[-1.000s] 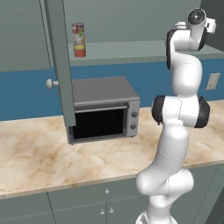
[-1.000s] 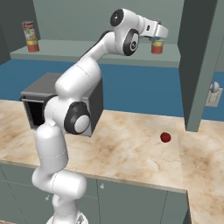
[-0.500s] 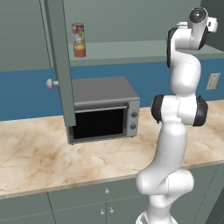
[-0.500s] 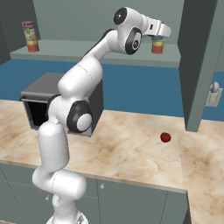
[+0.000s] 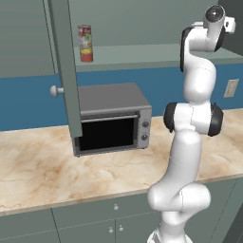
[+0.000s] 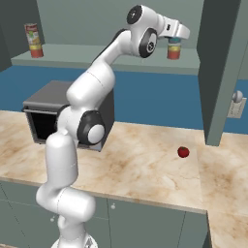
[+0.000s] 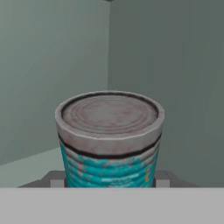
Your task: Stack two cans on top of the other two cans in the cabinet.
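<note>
The teal can point(image 7: 109, 144) stands upright between my gripper's point(image 7: 109, 180) fingers point(image 7: 56, 179), which press on its two sides. In the right base view my gripper point(image 6: 178, 35) holds this teal can point(image 6: 173, 41) right above a squat red-orange can point(image 6: 174, 51) on the cabinet shelf point(image 6: 97, 55); I cannot tell whether the two touch. Two stacked cans, a red-and-white one on top of a red-orange one, stand far off at the shelf's left end, and show again as the tall stack point(image 6: 34, 40). The cabinet door point(image 5: 64, 71) hangs open, with its round knob point(image 5: 56, 90).
A silver toaster oven point(image 5: 111, 121) sits on the marble counter point(image 5: 38, 166) below the shelf. A small red round object point(image 6: 183, 152) lies on the counter to the right. The right cabinet door point(image 6: 220, 68) stands open near my gripper. A wall outlet point(image 5: 231, 88) is behind the arm.
My gripper has risen slightly with the teal can. The other cans have not moved.
</note>
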